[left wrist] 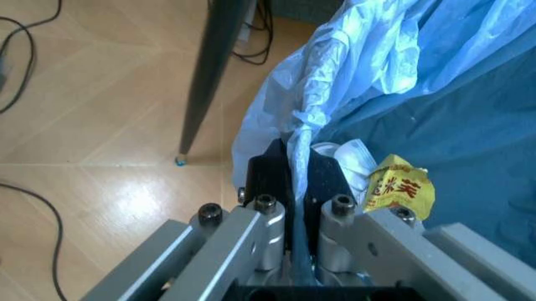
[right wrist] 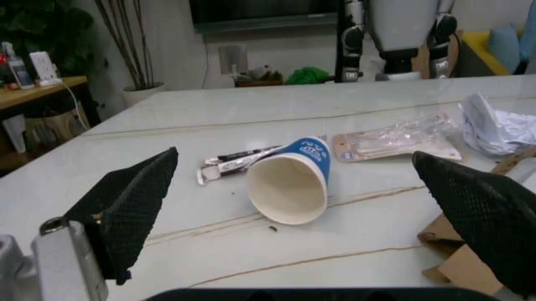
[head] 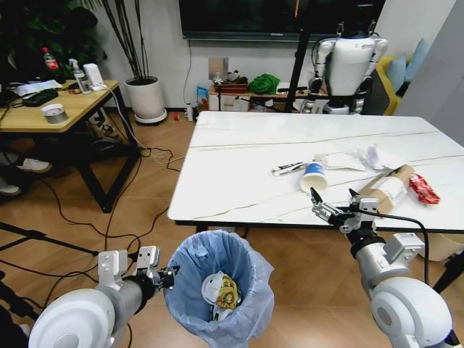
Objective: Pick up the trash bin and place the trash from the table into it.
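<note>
Left gripper (head: 168, 275): seen at about 7 o'clock in the head view, low beside the bin; its fingers (left wrist: 277, 172) are pressed together on the bin's rim and the bag's edge, as the left wrist view shows.
Trash bin (head: 190, 313): held at about 6 o'clock in the head view, just in front of the table's near edge and below the level of the tabletop; it is lined with a crinkled blue bag (left wrist: 360, 56).
Bin contents: a yellow printed wrapper (head: 228, 291) and white crumpled paper (head: 211, 286) are lying inside the bag.
Right gripper (head: 333, 199): seen at about 4 o'clock in the head view, over the table's near edge; its fingers (right wrist: 134, 204) are spread wide, nothing between them.
Table (head: 239, 163): white marble-look top, seen from 12 to 3 o'clock in the head view.
Paper cup (head: 313, 176): lying on its side on the table, mouth turned toward the right gripper, a little apart from it.
Cardboard box (head: 388, 190): lying at the table's near right, just beside the right gripper.
Red wrapper (head: 423, 188): lying just right of the box.
Clear wrapper (right wrist: 393, 139): flat on the table beyond the cup.
White tissue (right wrist: 498, 122): crumpled, beyond the box.
Dark-printed wrapper (right wrist: 230, 163): lying touching or just beside the cup; which cannot be told.
</note>
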Controlling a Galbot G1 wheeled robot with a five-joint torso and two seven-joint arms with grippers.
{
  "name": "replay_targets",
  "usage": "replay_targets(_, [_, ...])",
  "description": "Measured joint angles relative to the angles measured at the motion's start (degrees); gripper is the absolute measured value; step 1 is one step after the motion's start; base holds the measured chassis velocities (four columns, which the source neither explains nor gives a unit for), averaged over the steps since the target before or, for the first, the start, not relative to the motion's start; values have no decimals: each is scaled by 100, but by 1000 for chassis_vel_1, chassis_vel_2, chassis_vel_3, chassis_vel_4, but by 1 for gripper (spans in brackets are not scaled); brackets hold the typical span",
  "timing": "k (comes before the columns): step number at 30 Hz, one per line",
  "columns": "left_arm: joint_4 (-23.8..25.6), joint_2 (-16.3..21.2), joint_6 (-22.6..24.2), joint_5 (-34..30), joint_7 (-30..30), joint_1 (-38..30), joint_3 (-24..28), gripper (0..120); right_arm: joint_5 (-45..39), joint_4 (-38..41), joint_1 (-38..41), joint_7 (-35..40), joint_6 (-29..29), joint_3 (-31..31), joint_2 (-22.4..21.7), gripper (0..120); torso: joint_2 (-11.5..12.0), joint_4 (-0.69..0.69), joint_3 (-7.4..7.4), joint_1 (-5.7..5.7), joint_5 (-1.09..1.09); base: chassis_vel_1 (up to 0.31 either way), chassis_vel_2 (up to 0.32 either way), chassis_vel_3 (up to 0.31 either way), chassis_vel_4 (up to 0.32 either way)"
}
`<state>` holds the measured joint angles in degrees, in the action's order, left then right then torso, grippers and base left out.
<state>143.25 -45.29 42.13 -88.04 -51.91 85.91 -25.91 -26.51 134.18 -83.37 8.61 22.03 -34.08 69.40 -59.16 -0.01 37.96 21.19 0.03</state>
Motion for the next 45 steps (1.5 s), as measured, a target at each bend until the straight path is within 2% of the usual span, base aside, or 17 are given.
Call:
replay_targets(26, [-1,39,0,51,-6,107,-20,0,-32,-43,55,25,-44,71,-63,100,0,0,-1,-1,-2,-107,-112,108,117])
replay_targets(36, [-1,96,0,103,22,108,38,0,-166,-368,633,160,153,643,-394,100,0,1,0,0,-3,-11,-8,8,10])
replay_targets(40, [-1,103,0,107,28,131,41,0,-287,-580,1028,252,233,933,-490,100,0,1,0,0,-3,0,0,0,0])
replay_targets(45, [-1,85,0,200,46,216,42,0,-721,-1031,1879,621,375,1538,-816,100,0,1,0,0,-3,0,0,0,0])
